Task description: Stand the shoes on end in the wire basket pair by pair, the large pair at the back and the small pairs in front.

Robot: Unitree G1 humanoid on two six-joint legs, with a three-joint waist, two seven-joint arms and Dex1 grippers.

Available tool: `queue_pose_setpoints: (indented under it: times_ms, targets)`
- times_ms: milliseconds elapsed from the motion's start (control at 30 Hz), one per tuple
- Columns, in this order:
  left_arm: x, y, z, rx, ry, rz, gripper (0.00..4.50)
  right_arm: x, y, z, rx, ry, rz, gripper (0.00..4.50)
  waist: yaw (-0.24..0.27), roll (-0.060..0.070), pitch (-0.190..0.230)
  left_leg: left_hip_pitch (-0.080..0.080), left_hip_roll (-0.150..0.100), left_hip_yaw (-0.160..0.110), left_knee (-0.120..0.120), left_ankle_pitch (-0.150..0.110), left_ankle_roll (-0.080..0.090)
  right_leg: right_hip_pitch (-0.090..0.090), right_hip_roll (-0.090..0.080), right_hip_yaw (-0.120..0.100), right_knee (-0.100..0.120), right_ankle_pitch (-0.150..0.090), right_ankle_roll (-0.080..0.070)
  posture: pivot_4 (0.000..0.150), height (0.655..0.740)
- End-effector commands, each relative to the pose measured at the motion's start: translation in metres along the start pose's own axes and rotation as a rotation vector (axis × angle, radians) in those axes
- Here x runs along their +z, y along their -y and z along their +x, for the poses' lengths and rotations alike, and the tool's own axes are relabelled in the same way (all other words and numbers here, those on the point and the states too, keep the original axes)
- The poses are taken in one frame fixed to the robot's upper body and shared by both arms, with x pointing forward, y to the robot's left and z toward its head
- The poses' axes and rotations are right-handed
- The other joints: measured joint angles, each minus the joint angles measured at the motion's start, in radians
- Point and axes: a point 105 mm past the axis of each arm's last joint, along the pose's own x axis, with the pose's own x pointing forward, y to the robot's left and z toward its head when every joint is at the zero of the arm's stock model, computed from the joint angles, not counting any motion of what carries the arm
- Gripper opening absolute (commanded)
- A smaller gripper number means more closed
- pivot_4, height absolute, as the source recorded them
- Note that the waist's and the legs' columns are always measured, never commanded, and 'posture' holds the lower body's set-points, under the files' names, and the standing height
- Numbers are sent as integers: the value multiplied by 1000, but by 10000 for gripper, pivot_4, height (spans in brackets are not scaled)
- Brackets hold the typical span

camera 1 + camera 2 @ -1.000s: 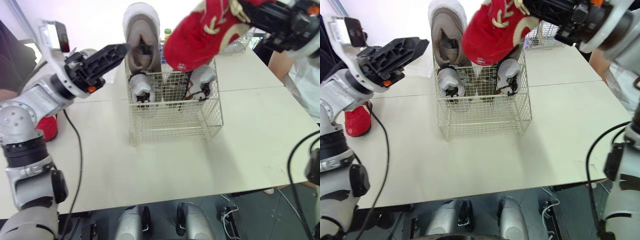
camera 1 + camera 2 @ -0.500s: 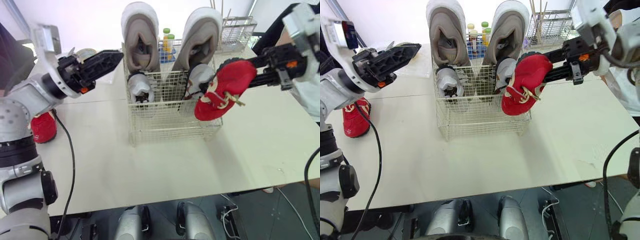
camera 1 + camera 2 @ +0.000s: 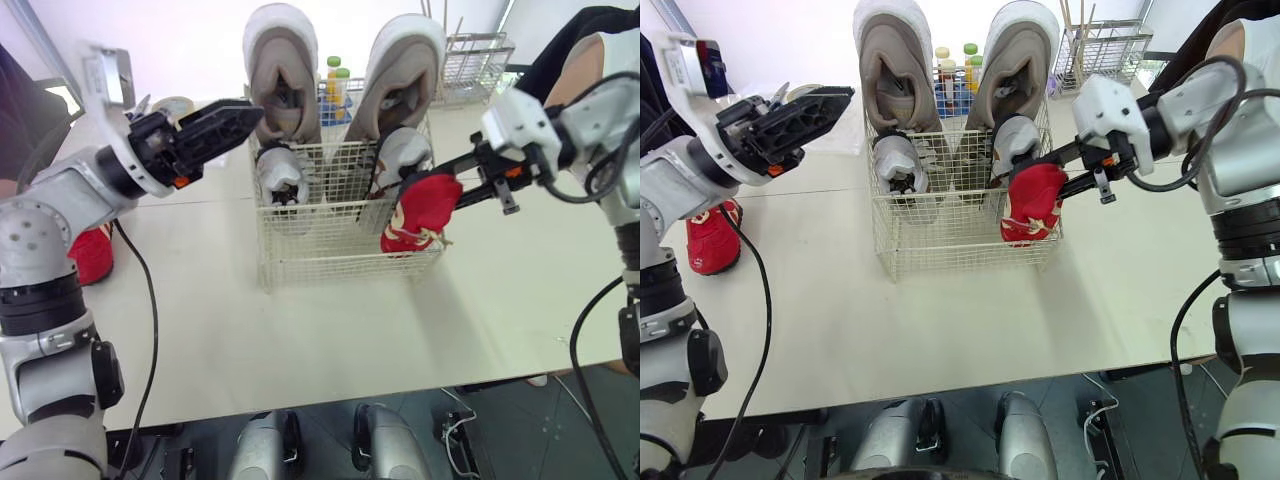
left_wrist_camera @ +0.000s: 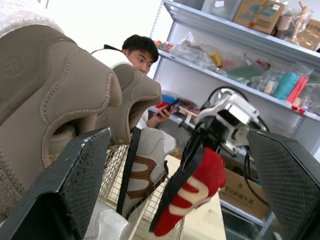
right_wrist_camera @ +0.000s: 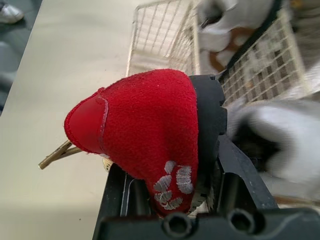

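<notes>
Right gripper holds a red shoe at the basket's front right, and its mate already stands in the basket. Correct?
No: the mate lies on the table, outside the wire basket, per the right eye view. The right gripper does hold the red shoe.

Both head views look forward and down from above the table (image 3: 300,330), with the basket (image 3: 960,235) mid-picture. They share nearly the whole scene, the right eye setting it slightly further left. The left wrist view looks low and roughly level along the left gripper (image 4: 177,135), close past the big shoes (image 4: 45,95) toward the red shoe (image 4: 204,176) and the shelves (image 4: 240,55) beyond. The right wrist view sits right up against that red shoe, facing the basket's mesh and the tabletop. The blurred white shape beside it is probably a small shoe (image 5: 280,135) standing in the basket.
</notes>
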Motion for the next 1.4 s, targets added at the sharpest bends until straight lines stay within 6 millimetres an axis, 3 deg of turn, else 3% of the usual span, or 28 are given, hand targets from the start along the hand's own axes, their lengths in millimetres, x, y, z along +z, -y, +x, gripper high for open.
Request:
queue_pose_setpoints:
  times_ms: [33,233,433,500,700,800,933,1000,1067,1200,1333,1400]
  targets:
    - [9,9,-1,-20,27,37,44787,0,1,-2,-11,-14,-39,7538,1,0,0,0,0,0,0,0,0,0,0,0,0,0,0,1500,7400]
    - [5,9,0,-17,32,34,44787,-11,-6,4,7,-45,-39,7538,1,0,0,0,0,0,0,0,0,0,0,0,0,0,0,1500,7400]
    - [-1,9,1,-17,25,26,45000,-3,-2,-8,-32,-67,-43,36629,-1,0,0,0,0,0,0,0,0,1,0,0,0,0,0,1500,7400]
    - [-3,8,-1,-11,18,29,45000,-1,-4,-15,-42,-103,-49,44404,-1,0,0,0,0,0,0,0,0,1,0,0,0,0,0,1500,7400]
    - [-5,4,-13,50,-15,78,45000,17,-5,-52,-135,-177,-51,44404,-1,0,0,0,0,0,0,0,0,0,0,0,0,0,0,1500,7400]
    - [-2,-2,-27,139,-13,122,45000,35,-5,-79,-232,-153,-40,44404,-1,0,0,0,0,0,0,0,-1,-1,-1,0,0,0,0,1500,7400]
    - [11,-19,-44,313,28,171,45000,82,-2,-91,-303,135,3,44404,-2,0,0,0,0,0,0,0,-1,-1,-2,0,0,0,-1,1500,7400]
    - [25,-49,-62,564,66,230,45000,113,-7,-85,-257,370,47,44404,-2,0,0,0,0,-1,-1,-1,-3,-1,-2,0,0,0,-2,1500,7400]
    - [38,-69,-83,768,72,280,45000,129,-14,-75,-197,496,75,44404,-1,0,0,1,0,-1,-1,-1,-3,-1,-3,0,1,0,-3,1500,7400]
    - [65,-90,-128,1066,66,325,45000,127,-20,-45,-140,565,92,44404,1,-1,0,0,0,0,-1,-1,-1,-2,-4,-1,1,1,-3,1500,7400]
    - [84,-118,-200,1483,14,369,45000,124,-18,-26,-124,612,105,44404,4,-1,0,-1,-2,1,-1,-1,1,-2,-4,-2,1,1,-2,1500,7400]
    - [88,-124,-225,1594,16,346,45000,125,-17,-23,-123,631,110,44404,3,-1,0,-1,-1,1,-1,-1,1,-3,-3,-2,1,1,-2,1500,7400]
